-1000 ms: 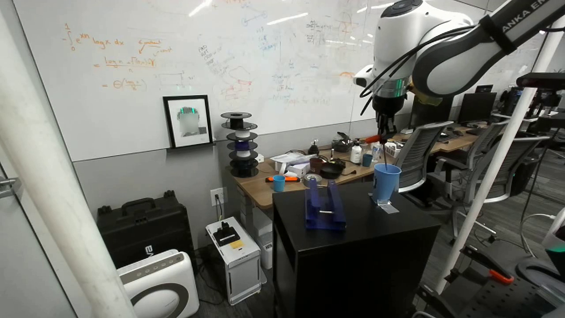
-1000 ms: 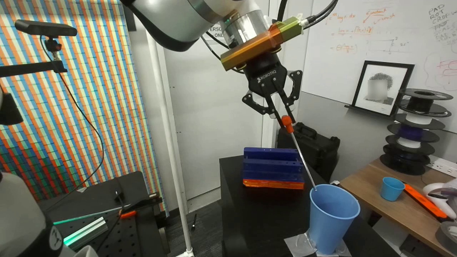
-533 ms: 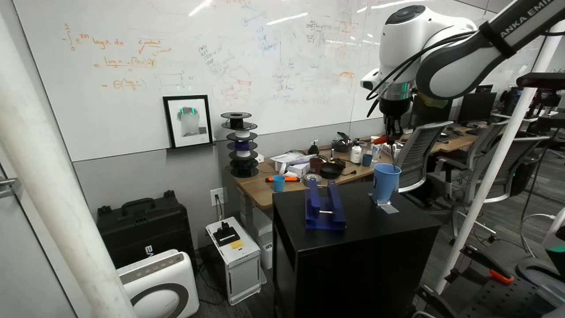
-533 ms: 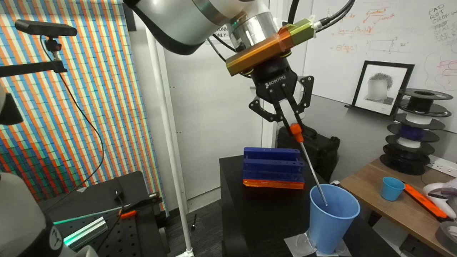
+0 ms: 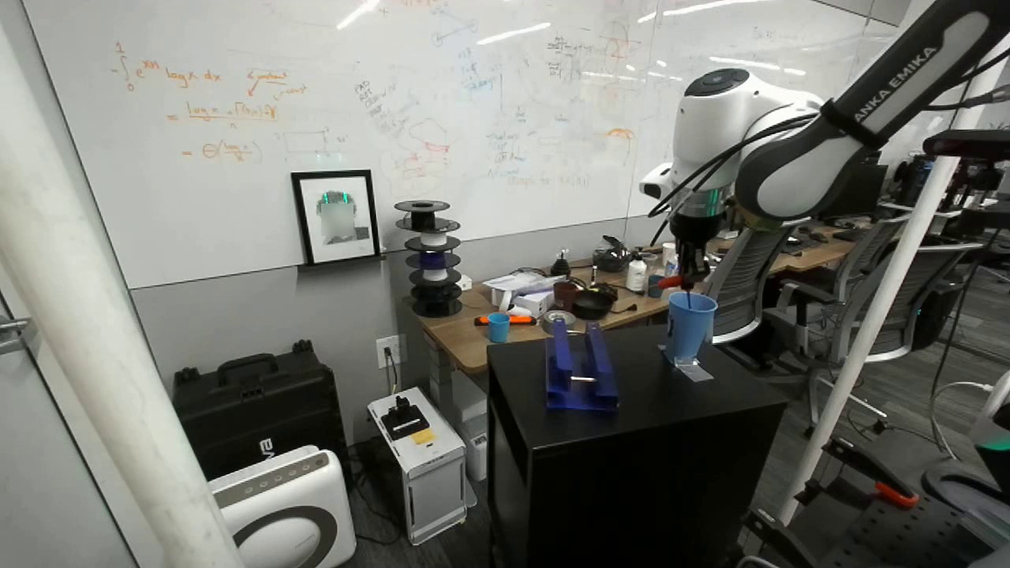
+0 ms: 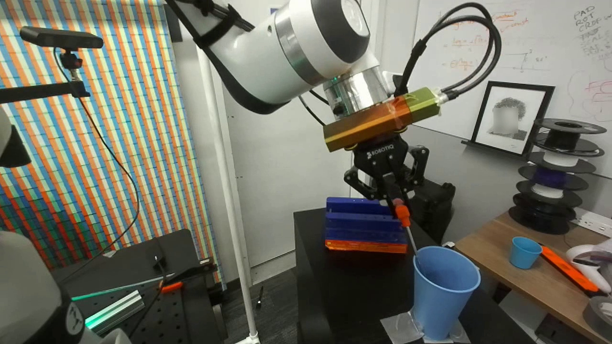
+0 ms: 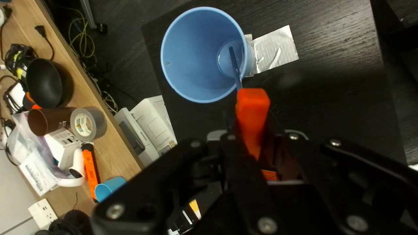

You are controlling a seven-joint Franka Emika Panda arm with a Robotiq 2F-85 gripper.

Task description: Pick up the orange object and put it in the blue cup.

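The orange object is a screwdriver with an orange-red handle (image 6: 403, 215) and a thin metal shaft. The handle also shows in the wrist view (image 7: 252, 106) and in an exterior view (image 5: 669, 282). My gripper (image 6: 399, 204) is shut on the handle and holds it tilted above the rim of the blue cup (image 6: 442, 306). The shaft points down into the cup's mouth near one side of the rim; its tip shows against the cup's inside in the wrist view. The cup (image 7: 196, 55) stands upright, its base taped down. The fingertips (image 5: 689, 278) are partly blurred.
The cup stands on a black cabinet (image 5: 623, 430). A dark blue boxy block (image 5: 581, 386) with an orange lower layer stands near it (image 6: 366, 222). A wooden desk (image 7: 114, 156) beside it holds a small blue cup (image 6: 524, 252), a tape roll and several other items.
My gripper has moved down, lowering the screwdriver toward the cup. Half a second ago the shaft tip showed close to the rim; now it is deeper inside the cup. The cup has hardly moved.
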